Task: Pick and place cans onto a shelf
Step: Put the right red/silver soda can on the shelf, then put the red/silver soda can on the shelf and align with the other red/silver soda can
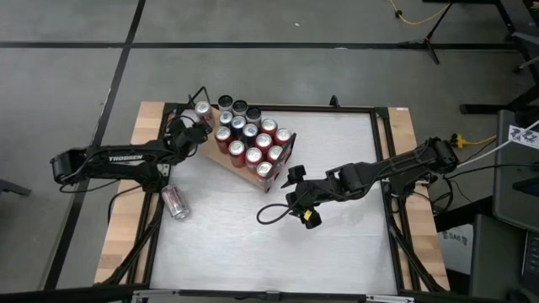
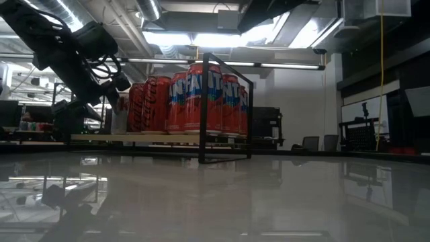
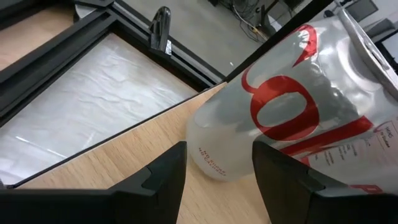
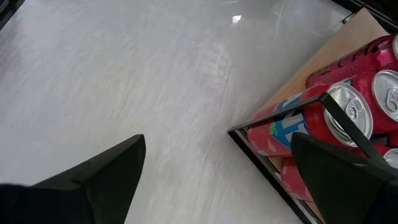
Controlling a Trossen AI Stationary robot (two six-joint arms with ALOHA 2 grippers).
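Left gripper (image 1: pixel 195 126) pinches a silver can (image 3: pixel 292 99) over the shelf (image 3: pixel 149 155); right gripper (image 4: pixel 217 180) waits, spread.

The silver can with red lettering sits between the left fingers (image 3: pixel 165 177), its base on the wooden board at the shelf's far-left corner, beside the packed cans (image 1: pixel 253 139). One more can (image 1: pixel 174 202) lies on its side on the table (image 1: pixel 337 244), in front of the left arm. The right gripper hovers near the shelf's black frame (image 4: pixel 348 124), fingers wide apart, holding nothing.
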